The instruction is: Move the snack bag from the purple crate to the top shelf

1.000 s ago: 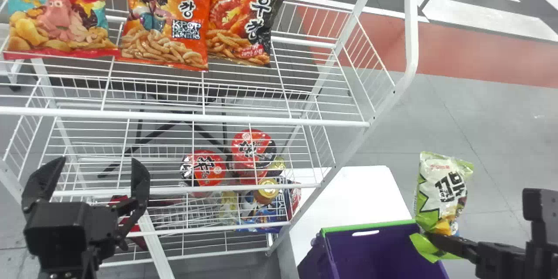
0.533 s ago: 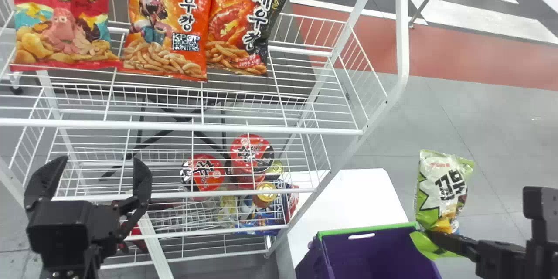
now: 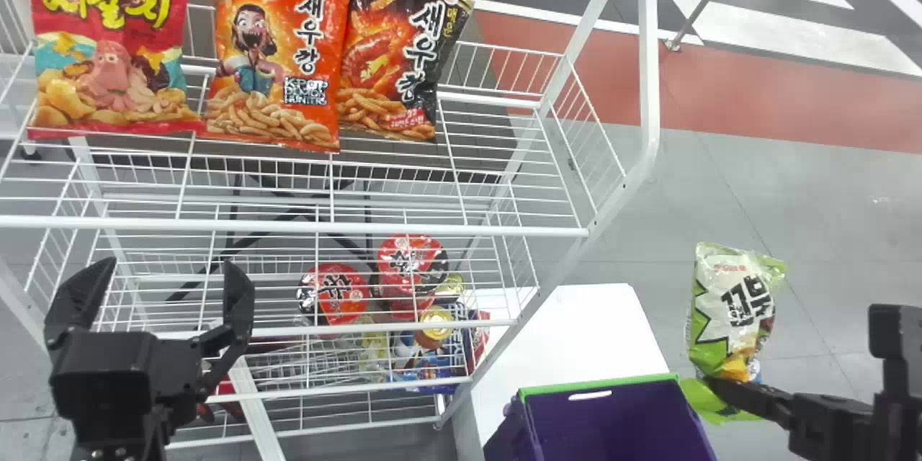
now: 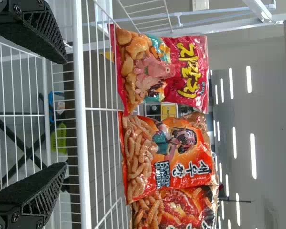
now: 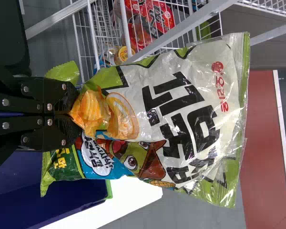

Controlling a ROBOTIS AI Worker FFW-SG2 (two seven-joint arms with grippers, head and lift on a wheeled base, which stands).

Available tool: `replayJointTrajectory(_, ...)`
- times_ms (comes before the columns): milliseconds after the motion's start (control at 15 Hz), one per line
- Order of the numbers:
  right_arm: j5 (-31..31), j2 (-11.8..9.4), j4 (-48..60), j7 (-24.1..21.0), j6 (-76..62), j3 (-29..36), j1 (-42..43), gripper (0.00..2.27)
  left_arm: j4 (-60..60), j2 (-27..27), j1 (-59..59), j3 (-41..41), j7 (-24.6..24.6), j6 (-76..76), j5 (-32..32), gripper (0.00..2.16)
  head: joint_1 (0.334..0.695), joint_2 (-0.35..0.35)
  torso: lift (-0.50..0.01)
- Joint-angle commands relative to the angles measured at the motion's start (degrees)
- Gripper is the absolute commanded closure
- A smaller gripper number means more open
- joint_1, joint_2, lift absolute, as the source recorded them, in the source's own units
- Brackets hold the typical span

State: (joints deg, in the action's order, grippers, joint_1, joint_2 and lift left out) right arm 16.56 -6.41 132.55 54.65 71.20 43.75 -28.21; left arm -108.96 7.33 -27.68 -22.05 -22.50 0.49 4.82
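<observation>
Beside the white wire rack (image 3: 569, 257), our right gripper (image 5: 75, 113) pinches the green-and-white snack bag (image 5: 181, 105) low down — we should lift it clear of the top shelf's front rail (image 3: 432, 229) before swinging inward.

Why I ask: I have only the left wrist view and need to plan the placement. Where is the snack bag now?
Observer: The head view shows the snack bag raised above the level of the purple crate, toward its right side.

Operator: What is holding it?

Observer: The right gripper; the right wrist view shows its fingers closed on the bag near its lower end.

Operator: I see the third bag on the top shelf cut off. What lies past it?

Observer: In the head view, bare wires of the top shelf run on to the right of that black and orange bag, up to the shelf's end.
</observation>
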Motion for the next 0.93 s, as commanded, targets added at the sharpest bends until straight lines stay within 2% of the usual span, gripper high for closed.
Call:
replayJointTrajectory(0,0.0,0.0,0.3,0.1,0.5,0.0,0.0,1.86,0.0,0.0,0.0,0.0,0.0,0.0,0.0,0.03,0.695,-0.350,-0.052)
replayJointTrajectory(867,-0.1,0.0,0.5,0.1,1.5,-0.4,0.2,1.86,0.1,0.0,0.0,0.0,-0.1,0.0,-0.1,0.03,0.695,-0.350,0.000)
